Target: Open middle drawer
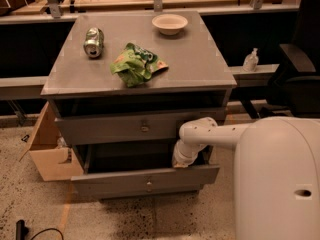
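The grey cabinet [140,79] shows three drawer fronts. The middle drawer [110,180], a shallow grey front with a small round knob [149,184], stands pulled out, and its dark inside shows behind the front. My white arm [215,133] reaches in from the right. My gripper [183,162] points down into the open drawer, just behind the right part of its front. The drawer front hides the gripper's tip.
The top drawer [100,129] stands above, the bottom drawer's edge [150,192] below. On the cabinet top lie a can [93,41], a green chip bag [136,64] and a bowl [170,23]. A cardboard box [47,149] stands left. A black chair [300,69] stands right.
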Controlling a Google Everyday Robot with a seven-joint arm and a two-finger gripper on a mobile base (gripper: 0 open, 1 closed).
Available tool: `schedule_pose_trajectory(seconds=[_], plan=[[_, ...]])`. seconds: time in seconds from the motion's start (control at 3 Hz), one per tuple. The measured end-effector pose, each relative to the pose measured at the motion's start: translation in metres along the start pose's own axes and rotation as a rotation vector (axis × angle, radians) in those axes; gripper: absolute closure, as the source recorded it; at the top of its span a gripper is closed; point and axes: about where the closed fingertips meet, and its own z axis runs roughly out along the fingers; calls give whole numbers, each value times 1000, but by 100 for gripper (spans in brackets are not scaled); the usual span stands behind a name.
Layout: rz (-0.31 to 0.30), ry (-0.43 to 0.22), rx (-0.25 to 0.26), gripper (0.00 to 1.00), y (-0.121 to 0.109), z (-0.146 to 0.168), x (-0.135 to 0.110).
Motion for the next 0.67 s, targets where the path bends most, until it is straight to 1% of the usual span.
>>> schedule_pose_trajectory(seconds=[0.33,0.67], plan=[[1,-5,-8,100,1,0,-1],[18,-17,-30,100,1,3,-11]])
